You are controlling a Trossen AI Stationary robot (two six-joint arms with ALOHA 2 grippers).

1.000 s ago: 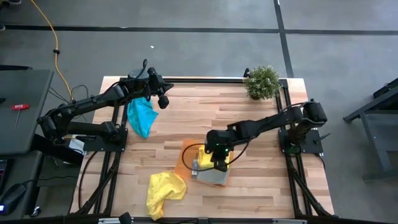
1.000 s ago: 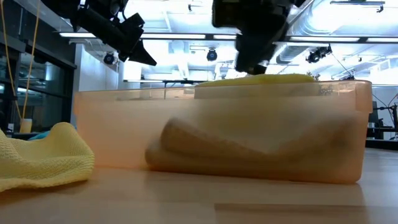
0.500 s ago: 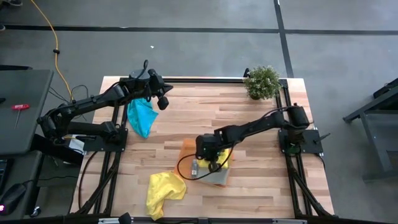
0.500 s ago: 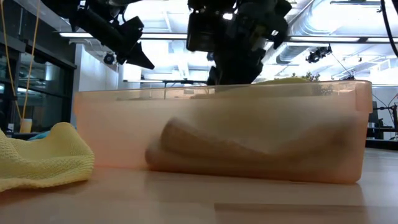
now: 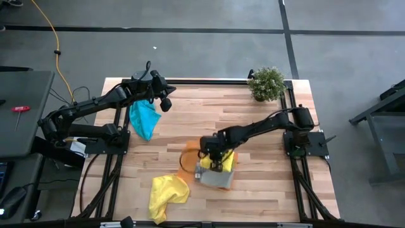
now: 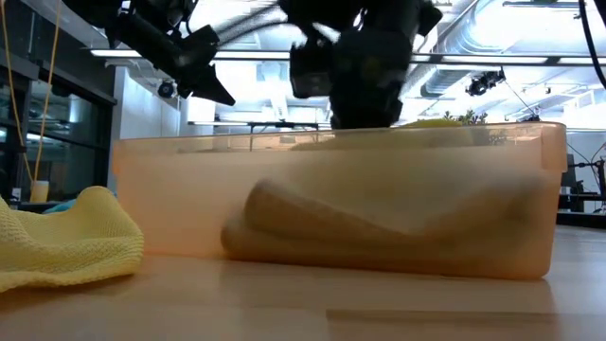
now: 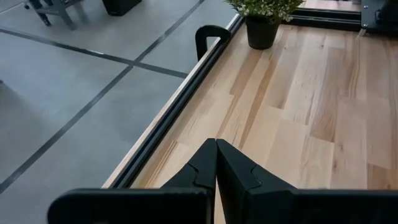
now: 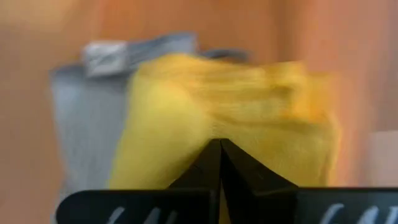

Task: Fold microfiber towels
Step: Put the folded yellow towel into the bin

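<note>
Right gripper [image 5: 212,166] pressed together over the tray [image 5: 188,154].
Its tips touch a folded yellow towel [image 8: 230,118] lying on the grey towel [image 8: 87,118]; left gripper [image 7: 216,163] closed, empty, near the table's [image 5: 266,190] far-left corner.

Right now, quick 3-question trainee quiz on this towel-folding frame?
1. True or false: the right pincer is over the orange tray.
2. Which towel lies on the table near the left arm? A) lime green B) teal-blue C) light grey
3. What sits at the table's far right corner?

Key
1. True; it is shut above the folded yellow towel on the grey towel.
2. B.
3. A potted plant.

The left pincer is shut, raised over bare wood.
</note>
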